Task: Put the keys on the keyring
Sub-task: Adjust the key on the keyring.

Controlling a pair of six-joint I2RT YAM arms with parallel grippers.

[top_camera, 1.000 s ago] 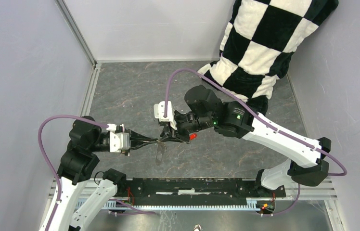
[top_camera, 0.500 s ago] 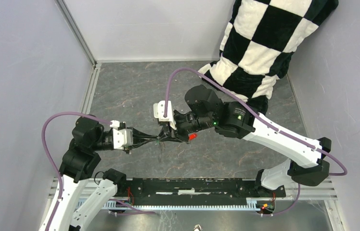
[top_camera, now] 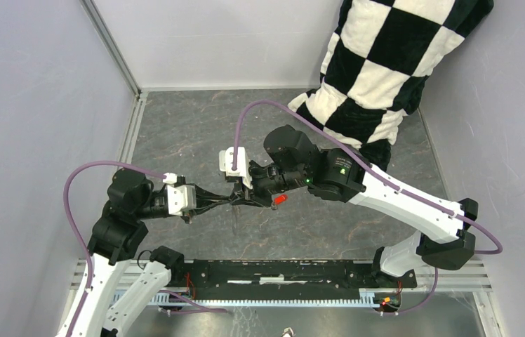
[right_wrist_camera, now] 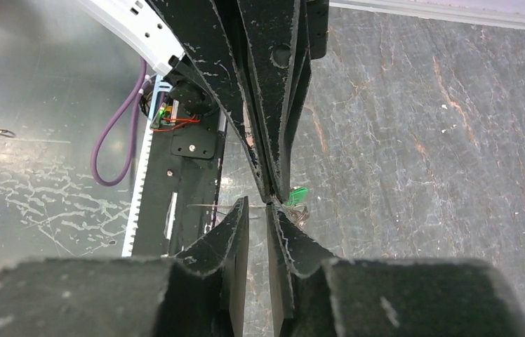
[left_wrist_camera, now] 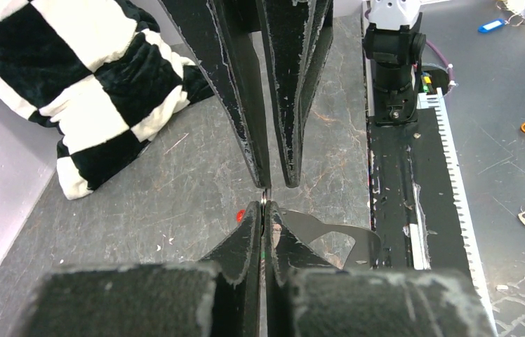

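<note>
Threading step, I'd say. Both arms reach high over mid table (top_camera: 189, 133), tips meeting nose to nose. L claw (left_wrist_camera: 264, 210) is pinched tight on thin metal, prob. the keyring (top_camera: 235, 217), which hangs edge-on below. R claw (right_wrist_camera: 258, 207) is narrowly apart, nothing seen in the gap. Green key (right_wrist_camera: 299, 194) sits just beside the tips; red key (top_camera: 280, 199) is under the R wrist. Next needs fine alignment and a gentle nip.

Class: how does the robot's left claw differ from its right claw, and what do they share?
The left claw is shut tight, pinching the keyring at its tips; the right claw has its fingers slightly apart, with nothing plainly between them. The left claw reaches in from the left, the right claw from the right. Both have scuffed black fingers, and their tips nearly meet above the grey table.
</note>
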